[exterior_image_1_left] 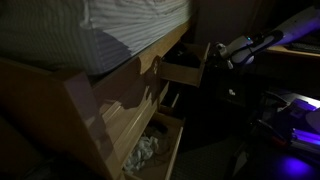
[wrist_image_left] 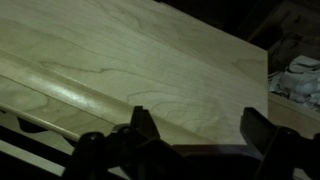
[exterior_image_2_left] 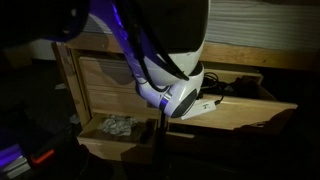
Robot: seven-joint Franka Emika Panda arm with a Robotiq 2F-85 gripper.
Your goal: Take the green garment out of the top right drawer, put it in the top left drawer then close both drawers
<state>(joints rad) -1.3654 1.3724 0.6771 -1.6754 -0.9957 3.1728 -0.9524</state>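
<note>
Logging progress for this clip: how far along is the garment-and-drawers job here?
Looks done: the crumpled pale garment lies in one open pale wood drawer, and the pincer is open and holds nothing. In hand: the pincer faces a pale wood panel, seemingly lining up a push. Left: that drawer and the second open pale wood drawer both need closing.

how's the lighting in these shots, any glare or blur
Both exterior views are very dim and grainy; in an exterior view a purple glow lights one corner. Wrist view: the wood panel is brightest, with a soft sheen, slightly blurred; the gripper is a dark silhouette.
</note>
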